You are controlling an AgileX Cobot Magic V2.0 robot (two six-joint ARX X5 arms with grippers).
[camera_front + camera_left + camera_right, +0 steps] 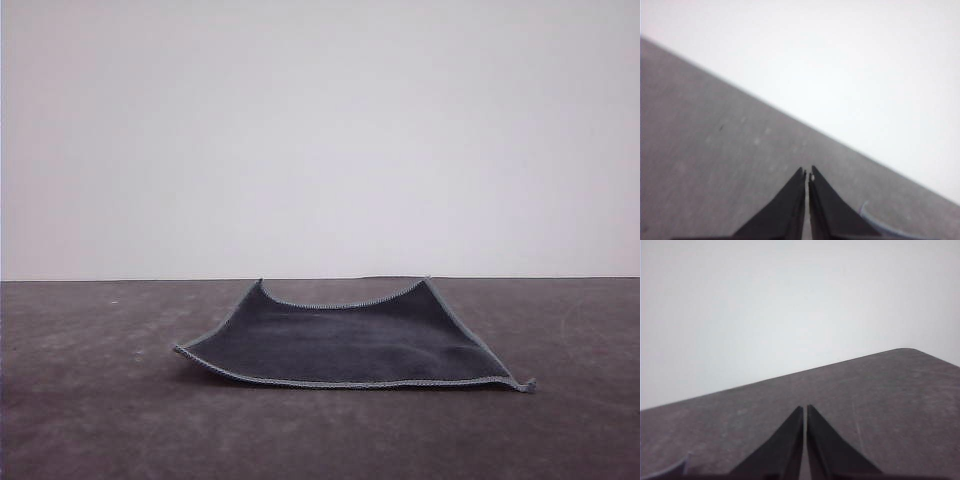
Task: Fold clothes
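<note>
Mid-table (90,420), cloth (345,345) spread dark face up, far corners curled; left gripper (807,174) and right gripper (805,409) pressed together, empty.

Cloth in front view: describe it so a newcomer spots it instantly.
On the dark table, near the middle, lies the cloth: one small, dark charcoal square, spread out. A light grey stitched hem and curled-up far corners set it apart from the tabletop.

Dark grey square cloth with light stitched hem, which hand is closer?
Probably left. The hem of the dark grey cloth lies some way from the shut left hand; from the right hand a corner sits farther off. Neither touches.
</note>
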